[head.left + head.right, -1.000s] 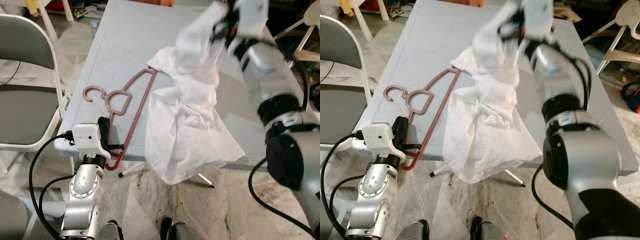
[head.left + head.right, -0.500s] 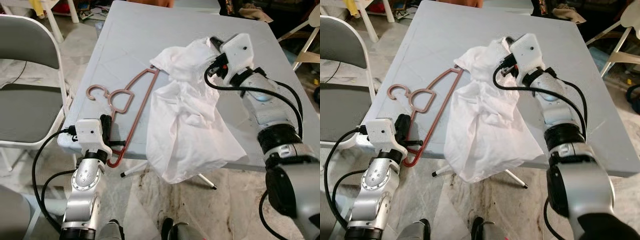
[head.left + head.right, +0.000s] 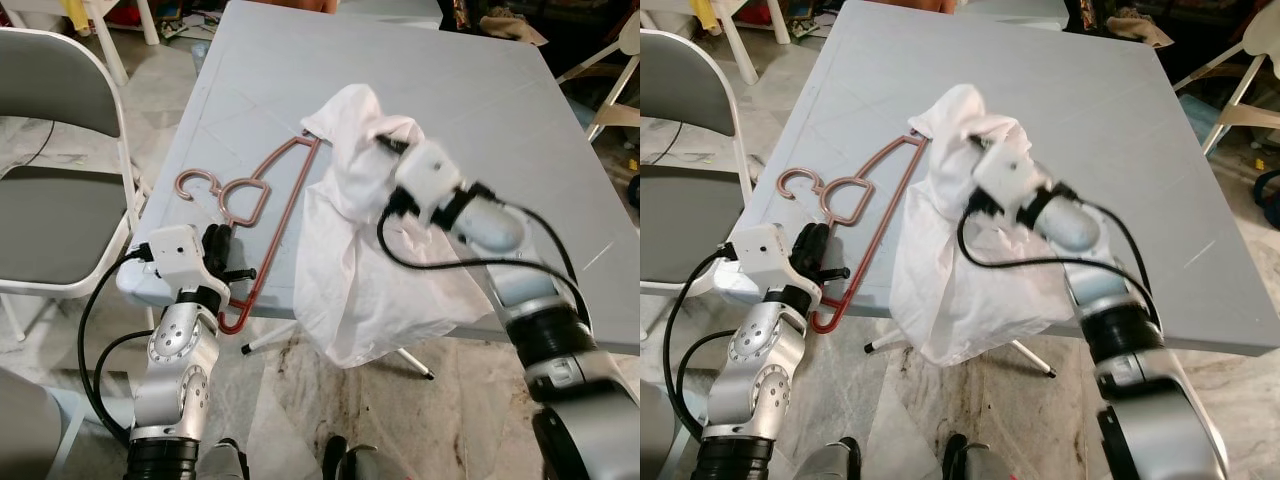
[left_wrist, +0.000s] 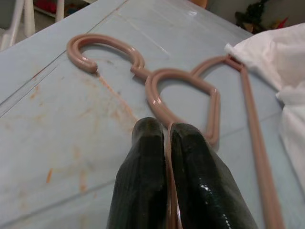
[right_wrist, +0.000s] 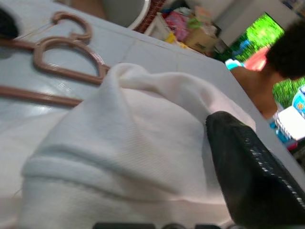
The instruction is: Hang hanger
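Pinching the hanger at the table's near edge, right gripper open by the white cloth at center frame.

Lying flat on the grey table, left of center, hook toward the folding chair at the left edge. Clamping narrowly on its lower bar with the left gripper, lower left of the frame. Holding the right gripper at a bunched fold of cloth, fingers apart. Draping over the table's front edge and covering the hanger's right end.
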### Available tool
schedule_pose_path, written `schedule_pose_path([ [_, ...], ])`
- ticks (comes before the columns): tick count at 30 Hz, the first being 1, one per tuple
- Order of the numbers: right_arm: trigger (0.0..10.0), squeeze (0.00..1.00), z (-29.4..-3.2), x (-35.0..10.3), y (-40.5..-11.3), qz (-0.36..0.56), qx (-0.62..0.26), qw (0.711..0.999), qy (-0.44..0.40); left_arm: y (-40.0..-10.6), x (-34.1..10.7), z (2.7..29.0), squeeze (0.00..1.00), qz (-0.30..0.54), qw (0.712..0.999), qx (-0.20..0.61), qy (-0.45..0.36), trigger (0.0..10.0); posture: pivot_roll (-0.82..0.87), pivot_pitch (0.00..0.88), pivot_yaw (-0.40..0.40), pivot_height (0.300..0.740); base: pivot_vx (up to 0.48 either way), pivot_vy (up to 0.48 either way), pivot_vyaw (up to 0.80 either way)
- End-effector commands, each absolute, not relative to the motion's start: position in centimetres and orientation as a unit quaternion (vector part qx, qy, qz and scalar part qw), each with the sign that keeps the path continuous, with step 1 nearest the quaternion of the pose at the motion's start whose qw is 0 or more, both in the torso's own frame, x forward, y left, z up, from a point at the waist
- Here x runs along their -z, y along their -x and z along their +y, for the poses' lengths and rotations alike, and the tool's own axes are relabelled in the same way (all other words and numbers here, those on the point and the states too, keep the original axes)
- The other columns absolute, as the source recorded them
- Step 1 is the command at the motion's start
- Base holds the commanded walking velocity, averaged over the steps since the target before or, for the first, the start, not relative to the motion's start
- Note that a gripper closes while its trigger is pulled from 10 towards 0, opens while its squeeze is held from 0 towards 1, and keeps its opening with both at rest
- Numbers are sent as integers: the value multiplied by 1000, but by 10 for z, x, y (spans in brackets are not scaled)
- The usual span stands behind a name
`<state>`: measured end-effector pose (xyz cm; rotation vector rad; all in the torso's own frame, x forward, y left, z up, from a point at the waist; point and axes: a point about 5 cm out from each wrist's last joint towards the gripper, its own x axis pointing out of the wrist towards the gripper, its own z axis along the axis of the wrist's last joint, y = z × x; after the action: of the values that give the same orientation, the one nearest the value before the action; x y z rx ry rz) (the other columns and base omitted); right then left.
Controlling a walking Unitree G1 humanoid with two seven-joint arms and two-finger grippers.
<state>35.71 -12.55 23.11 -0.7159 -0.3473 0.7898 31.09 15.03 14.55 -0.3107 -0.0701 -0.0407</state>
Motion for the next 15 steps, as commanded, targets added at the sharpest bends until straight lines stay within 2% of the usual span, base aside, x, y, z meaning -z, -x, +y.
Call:
schedule_pose_path([
  [1,10000,1000,-126,-238,-352,-169,-388,830,364,-312,-149,149,1000,-32,985,20,171,10000,167,199,-88,740,0,0,0],
  [4,10000,1000,-129,-247,-350,-173,-381,835,358,-314,-151,149,1000,-25,980,17,195,10000,162,198,-86,740,0,0,0],
  [7,10000,1000,-138,-258,-355,-196,-330,837,390,-315,-155,148,1000,-29,978,24,205,10000,162,198,-86,740,0,0,0],
  [8,10000,1000,-144,-270,-361,-218,-278,854,382,-315,-157,147,1000,-31,978,27,206,10000,158,195,-86,740,0,0,0],
  [10,10000,1000,-151,-285,-364,-238,-237,878,342,-316,-158,147,1000,-30,978,24,204,10000,158,195,-86,740,0,0,0],
  [15,10000,1000,-157,-309,-361,-305,-167,877,332,-316,-167,146,1000,-50,985,24,166,10000,159,195,-82,740,0,0,0],
])
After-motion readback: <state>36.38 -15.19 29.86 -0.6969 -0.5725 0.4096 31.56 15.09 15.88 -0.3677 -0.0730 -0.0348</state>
